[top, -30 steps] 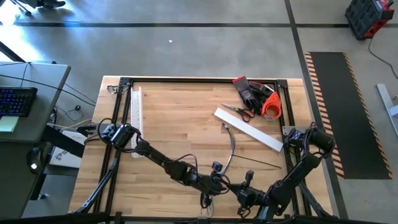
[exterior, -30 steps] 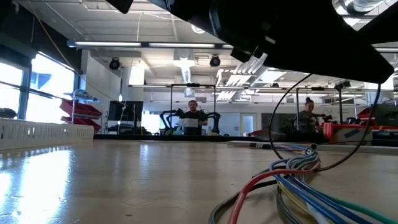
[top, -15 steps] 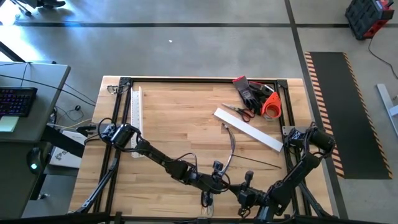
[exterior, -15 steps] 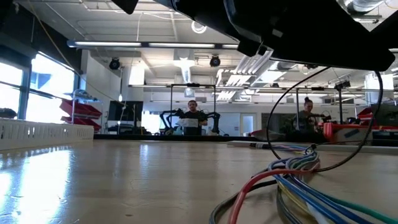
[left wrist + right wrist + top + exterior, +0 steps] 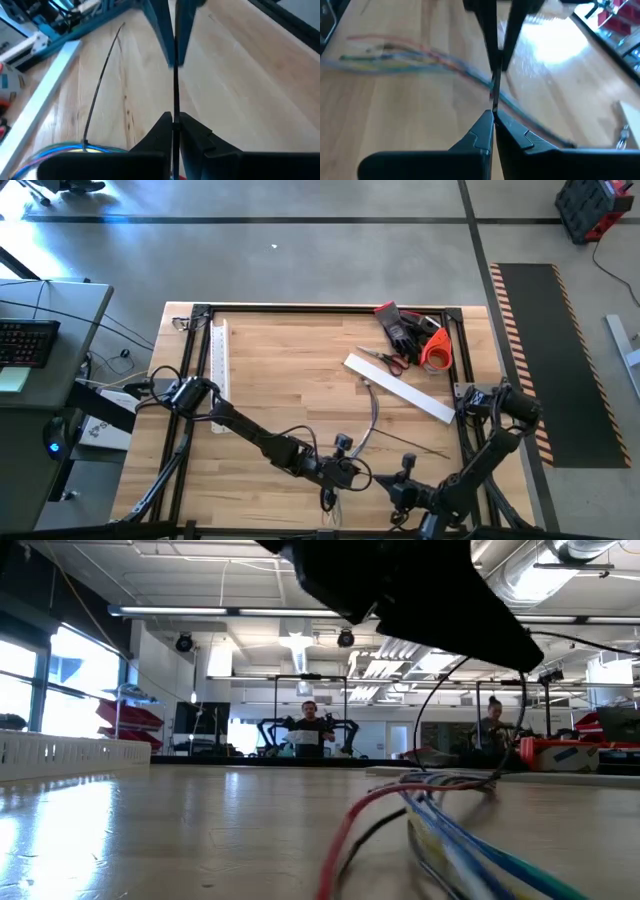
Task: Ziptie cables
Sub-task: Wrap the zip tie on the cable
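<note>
Facing each other near the front edge of the table, the left gripper and the right gripper both pinch the same ziptie. In the left wrist view the two fingers are closed, with the thin dark strip squeezed between their tips, and the strip runs straight to the other gripper opposite. The right wrist view shows the same: its own fingers are pressed together on the strip. Another ziptie goes away in a long curve over the wood and comes down to the cables. The cables lie on the table near its front edge, just beside both grippers, and their coloured wires spread out toward the low camera. A white duct, scissors, gloves and an orange tape roll lie at the far right part, well apart from the grippers.
</note>
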`<state>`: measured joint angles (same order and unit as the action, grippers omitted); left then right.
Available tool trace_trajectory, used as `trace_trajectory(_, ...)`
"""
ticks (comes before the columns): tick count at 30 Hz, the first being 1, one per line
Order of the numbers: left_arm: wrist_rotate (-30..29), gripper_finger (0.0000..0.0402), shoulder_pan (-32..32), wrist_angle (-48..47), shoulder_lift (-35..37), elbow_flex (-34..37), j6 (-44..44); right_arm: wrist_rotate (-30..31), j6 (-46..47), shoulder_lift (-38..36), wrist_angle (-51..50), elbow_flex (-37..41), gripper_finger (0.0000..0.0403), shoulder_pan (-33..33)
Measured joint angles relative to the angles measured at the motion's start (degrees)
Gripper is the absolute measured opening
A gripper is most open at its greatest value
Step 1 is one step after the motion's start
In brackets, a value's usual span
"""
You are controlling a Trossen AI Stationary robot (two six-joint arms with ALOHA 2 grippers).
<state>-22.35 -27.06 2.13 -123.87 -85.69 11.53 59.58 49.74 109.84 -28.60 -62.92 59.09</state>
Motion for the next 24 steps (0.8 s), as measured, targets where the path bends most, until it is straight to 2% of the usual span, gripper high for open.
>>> trace_trajectory(4,0.45,0.0001,0.1,-2.32,0.02,0.0,-1.43,-3.41,8.34,0.0,-5.12,0.0,0.0,2.48)
trace_trajectory(7,1.15,0.0001,0.22,-2.62,0.05,0.55,-2.33,-8.27,16.14,0.0,-8.88,0.0,0.0,4.75)
trace_trajectory(15,1.98,0.0,0.8,-2.61,0.06,4.42,-6.11,-28.56,35.65,0.0,-17.69,0.0,0.0,11.33)
trace_trajectory(19,2.37,0.0,0.87,-1.7,0.08,6.07,-6.84,-36.36,45.47,-0.16,-21.33,-0.13,0.0,14.43)
trace_trajectory(24,2.49,0.0,1.12,-2.13,-0.01,7.65,-8.38,-37.99,51.36,-0.11,-23.5,-1.11,0.0001,17.42)
